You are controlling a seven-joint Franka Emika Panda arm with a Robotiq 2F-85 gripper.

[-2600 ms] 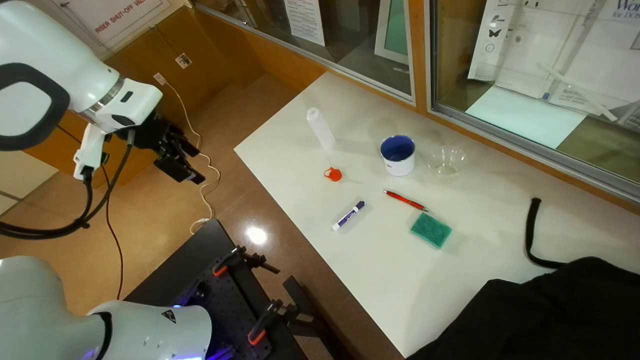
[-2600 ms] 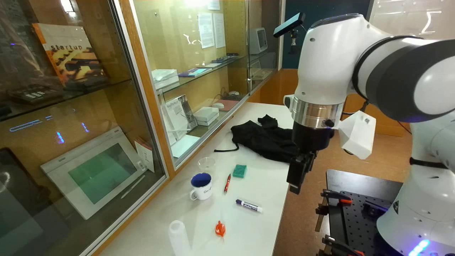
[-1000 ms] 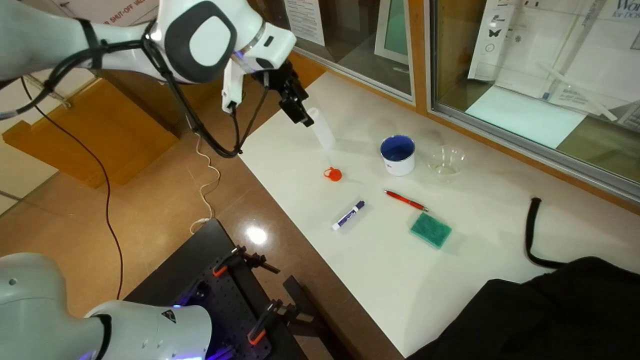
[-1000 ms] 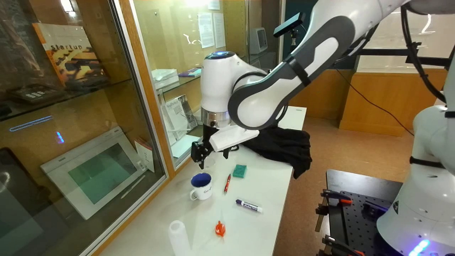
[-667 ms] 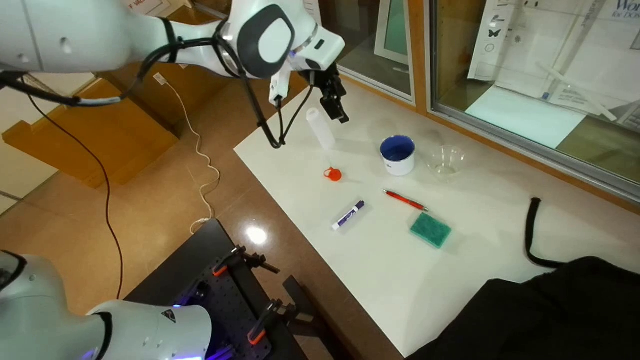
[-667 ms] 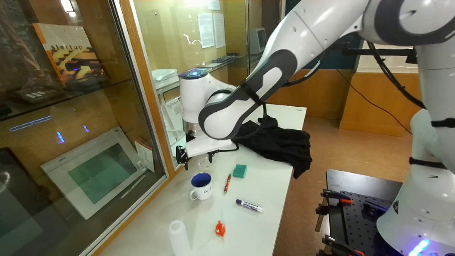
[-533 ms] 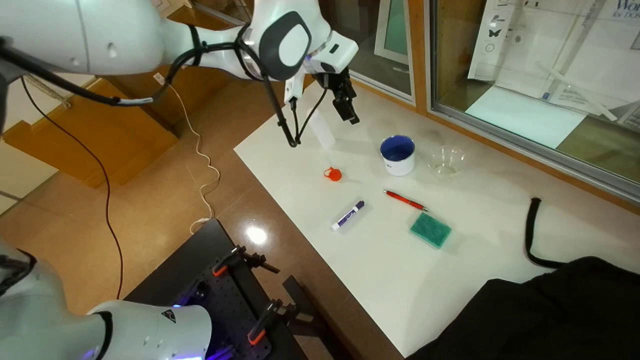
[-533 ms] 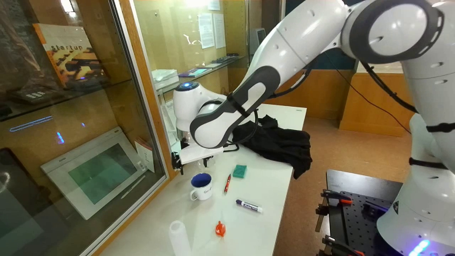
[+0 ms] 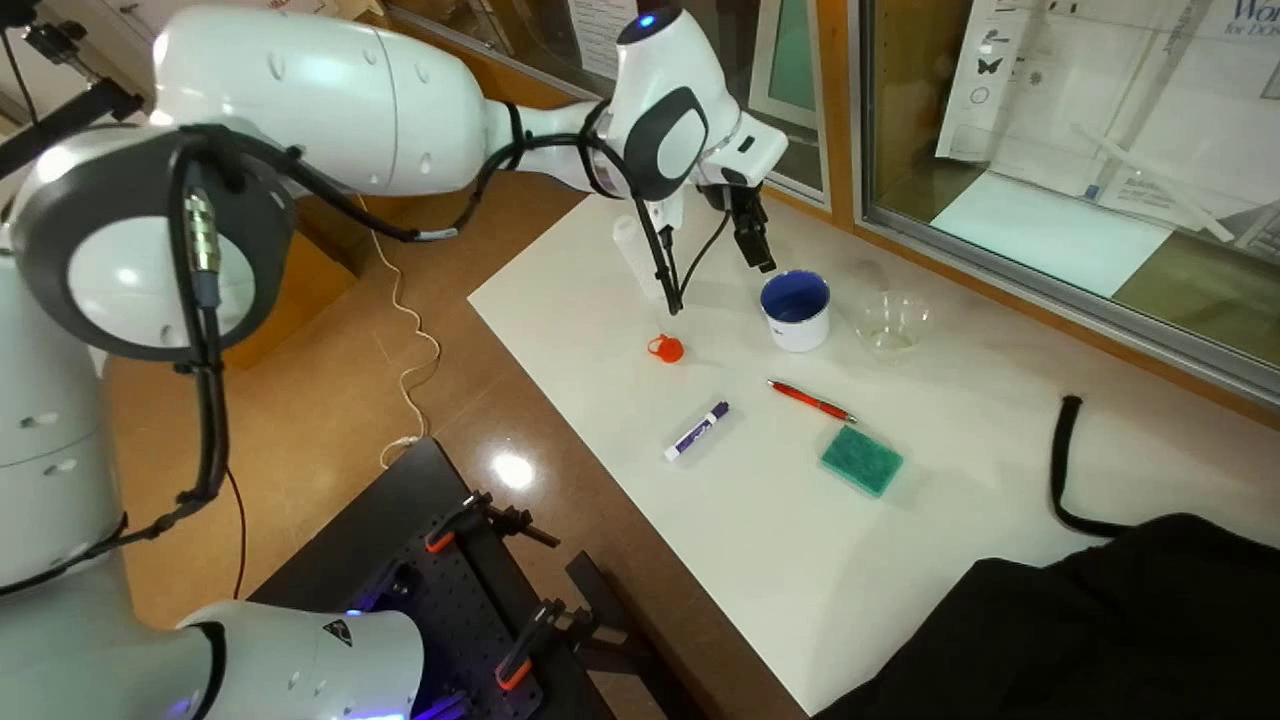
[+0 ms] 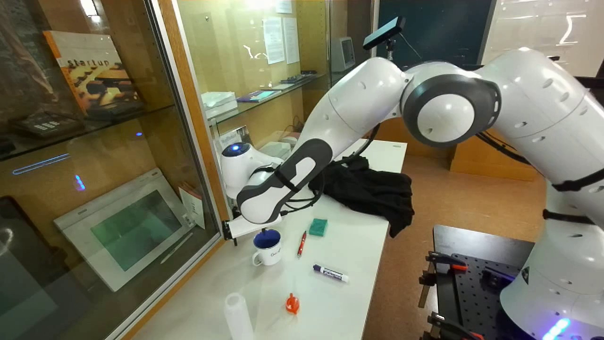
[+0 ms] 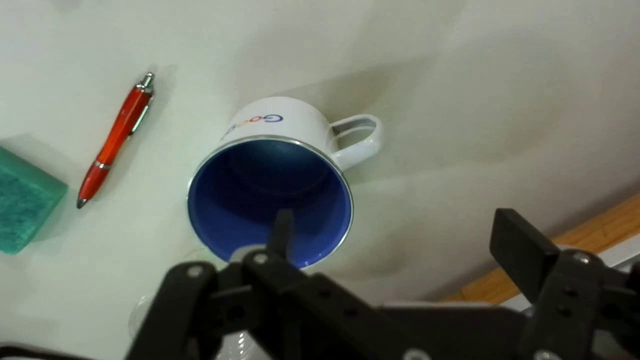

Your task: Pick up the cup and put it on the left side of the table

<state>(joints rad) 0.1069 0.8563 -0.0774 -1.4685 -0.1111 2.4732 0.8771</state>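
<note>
wrist view: two jaws spread, one white cup (image 11: 272,175), one pen (image 11: 116,140), one sponge (image 11: 26,200).

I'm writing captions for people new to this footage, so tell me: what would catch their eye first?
Probably the big white robot arm, stretched over the white table in both exterior views. Next, the cup, vivid blue inside, near the middle of the wrist view, with the open end effector across the lower part. Then the black cloth, heaped beyond the green sponge in an exterior view.
</note>
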